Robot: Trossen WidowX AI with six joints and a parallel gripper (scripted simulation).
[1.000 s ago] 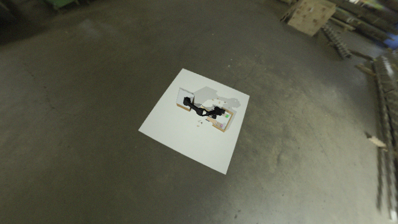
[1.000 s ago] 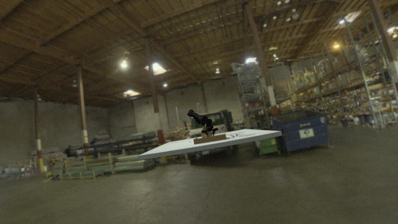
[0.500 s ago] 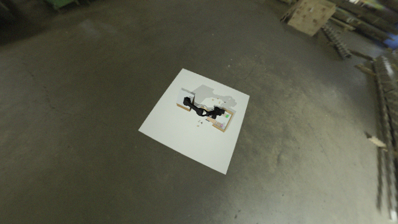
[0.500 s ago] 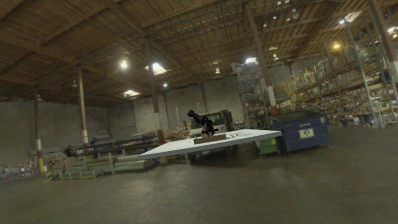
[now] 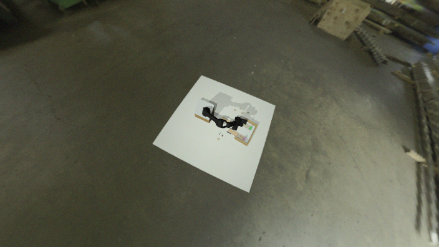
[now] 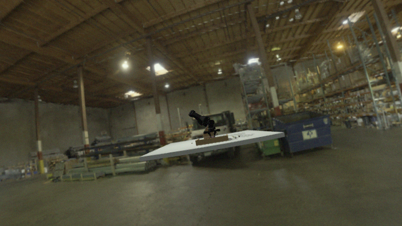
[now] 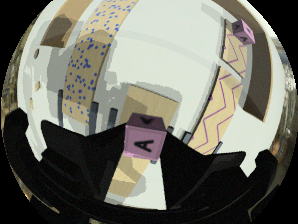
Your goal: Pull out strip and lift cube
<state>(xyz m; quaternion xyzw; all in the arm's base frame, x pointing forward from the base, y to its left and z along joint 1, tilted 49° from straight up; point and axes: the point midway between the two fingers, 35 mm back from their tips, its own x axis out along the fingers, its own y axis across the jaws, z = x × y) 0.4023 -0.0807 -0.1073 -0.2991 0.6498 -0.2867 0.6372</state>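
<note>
My gripper is shut on the pink cube labelled A, which appears raised above the plain wooden strip. That strip's far end shows beyond the cube, and its near part shows below it between the black fingers. At the left of the wrist view lies a blue-dotted strip. At the right is a purple zigzag strip with a break across it, and a second pink cube stands on its far piece. A green cube shows in the top view. The held cube is hidden in the top and exterior views.
A low wooden wall runs round the far side of the strips. Short dark guide bars stand beside the strips. A box-shaped block is near the arm's base. Small bits lie on the white table.
</note>
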